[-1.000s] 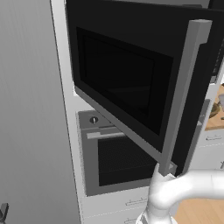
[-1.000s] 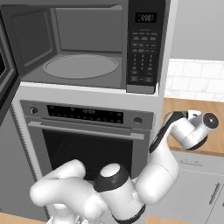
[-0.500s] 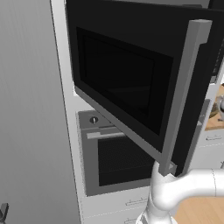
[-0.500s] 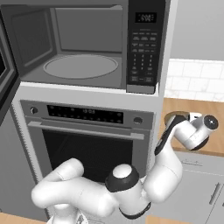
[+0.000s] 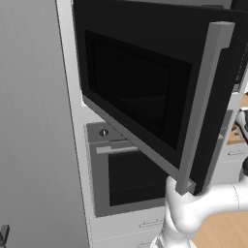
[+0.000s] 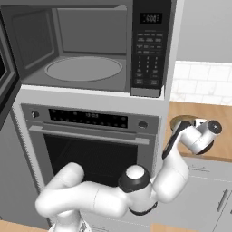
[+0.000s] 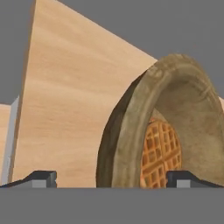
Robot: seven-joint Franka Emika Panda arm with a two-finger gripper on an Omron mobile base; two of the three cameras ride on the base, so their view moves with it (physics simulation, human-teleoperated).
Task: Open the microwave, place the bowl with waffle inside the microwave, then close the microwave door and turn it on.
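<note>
Spread wide, the end effector (image 7: 111, 177) sits close to the bowl with waffle (image 7: 166, 131), its two dark fingertips (image 7: 43, 178) low in the hand view, one on bare wood beside the bowl and one over the bowl's hollow, so the near rim lies between them; nothing is pinched yet. The bowl is round, tan-brown and wooden-looking, with a thick rim, and holds a golden grid-patterned waffle (image 7: 159, 155). It rests on a light wooden surface (image 6: 213, 127) to the right of the appliance column, near that surface's edge against the column; from the right base view its rim (image 6: 181, 120) peeks out just behind the robot's wrist. The microwave (image 6: 90, 45) stands open above a grey oven (image 6: 90, 140), its pale turntable (image 6: 84, 69) bare and its keypad (image 6: 147, 50) on the right. The microwave door (image 5: 145, 97) is swung far out, with its long grey vertical handle (image 5: 203, 111) toward the left base camera. The bowl looks stiff and fairly light, not fragile, though its curved wall may be slippery. The best hold is probably on the rim, one finger inside and one outside, keeping the bowl level so the loose waffle does not slide out.
</note>
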